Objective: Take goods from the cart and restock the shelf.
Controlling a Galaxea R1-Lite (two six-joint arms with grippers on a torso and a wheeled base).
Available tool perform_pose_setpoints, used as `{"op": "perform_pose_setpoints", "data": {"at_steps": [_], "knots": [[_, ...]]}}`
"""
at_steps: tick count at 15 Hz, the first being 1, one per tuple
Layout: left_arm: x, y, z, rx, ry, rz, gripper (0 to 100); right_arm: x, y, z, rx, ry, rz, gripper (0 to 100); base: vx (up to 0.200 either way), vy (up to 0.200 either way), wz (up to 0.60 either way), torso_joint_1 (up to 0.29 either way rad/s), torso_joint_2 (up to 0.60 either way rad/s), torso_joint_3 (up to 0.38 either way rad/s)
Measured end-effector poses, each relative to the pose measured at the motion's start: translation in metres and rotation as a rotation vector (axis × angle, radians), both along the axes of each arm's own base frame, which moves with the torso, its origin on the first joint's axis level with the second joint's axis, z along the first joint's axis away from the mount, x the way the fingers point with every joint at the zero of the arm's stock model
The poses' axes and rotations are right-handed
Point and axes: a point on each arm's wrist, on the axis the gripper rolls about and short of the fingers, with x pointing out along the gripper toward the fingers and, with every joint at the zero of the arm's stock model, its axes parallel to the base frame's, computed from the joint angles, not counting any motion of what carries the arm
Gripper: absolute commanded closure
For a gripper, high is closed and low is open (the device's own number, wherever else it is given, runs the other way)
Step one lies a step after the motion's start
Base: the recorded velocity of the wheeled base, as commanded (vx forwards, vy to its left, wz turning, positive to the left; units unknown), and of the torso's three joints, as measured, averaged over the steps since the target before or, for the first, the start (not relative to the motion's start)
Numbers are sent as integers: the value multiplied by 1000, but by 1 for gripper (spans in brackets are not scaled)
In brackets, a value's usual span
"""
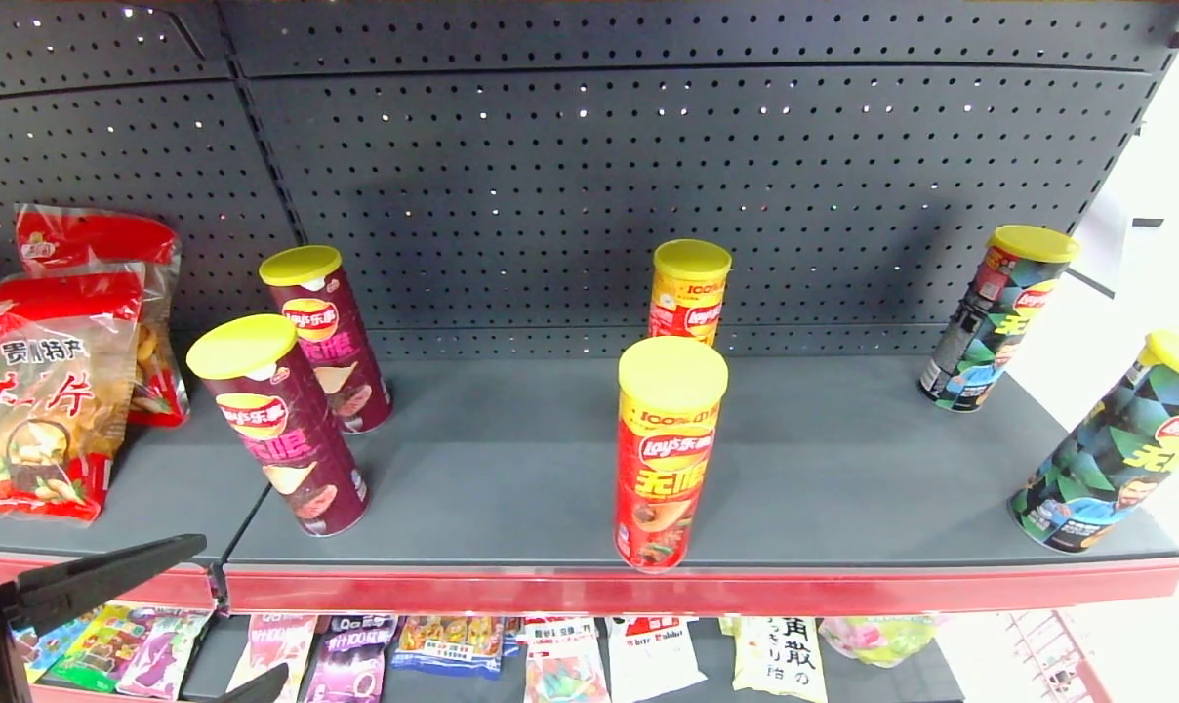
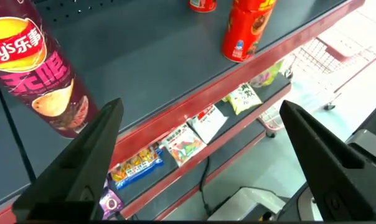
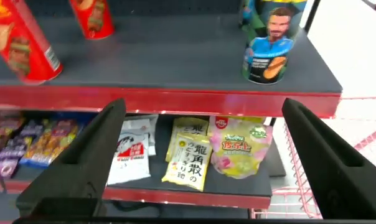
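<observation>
- Closest in, the left gripper (image 1: 241, 605) hangs low in front of the shelf's red front edge (image 1: 697, 591), near its left end; its two dark fingers (image 2: 76, 168) are spread wide with nothing between them
- the right gripper (image 3: 203, 102) sits lower, before the right part of the shelf (image 1: 511, 469), fingers likewise wide apart and empty
- six tall chip cans stand upright on the shelf in three pairs: two maroon cans (image 1: 282, 430) at the left, one behind the other; a red can (image 1: 663, 454) at the front middle with another red can (image 1: 689, 291) behind it; two dark patterned cans (image 1: 1112, 444) at the right, the front one near the shelf's corner
- the pairs stand well apart, leaving broad bare board between them
- snack bags (image 1: 53, 391) fill the neighbouring bay at the left; small packets (image 1: 570, 664) lie along the lower shelf (image 3: 194, 198)
- the cart (image 3: 362, 168) shows as pink wire beyond the shelf's right end; its load is hidden
- judged from this, restocking is part done: some cans are in place, much room is left, and neither gripper carries goods; the likely next step is a turn to the cart for another can, then setting it into a gap without knocking the upright ones
</observation>
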Motion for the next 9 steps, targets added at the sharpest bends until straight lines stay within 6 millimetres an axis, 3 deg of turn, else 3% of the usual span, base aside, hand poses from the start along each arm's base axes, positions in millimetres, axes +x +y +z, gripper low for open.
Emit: {"op": "perform_pose_setpoints", "data": {"at_steps": [3, 5, 9], "knots": [[0, 0, 1, 1, -6, -1, 0, 0, -1, 0, -56, -54, -34, 0, 0, 0, 0, 0, 0, 0], [-1, 1, 1, -1, -13, -1, 0, 1, -2, -6, 12, -7, -102, 0, 0, 0, 0, 0, 0, 0], [-2, 1, 2, -3, -19, -3, 0, 1, -1, -7, -3, 0, -49, 0, 0, 0, 0, 0, 0, 0]]}}
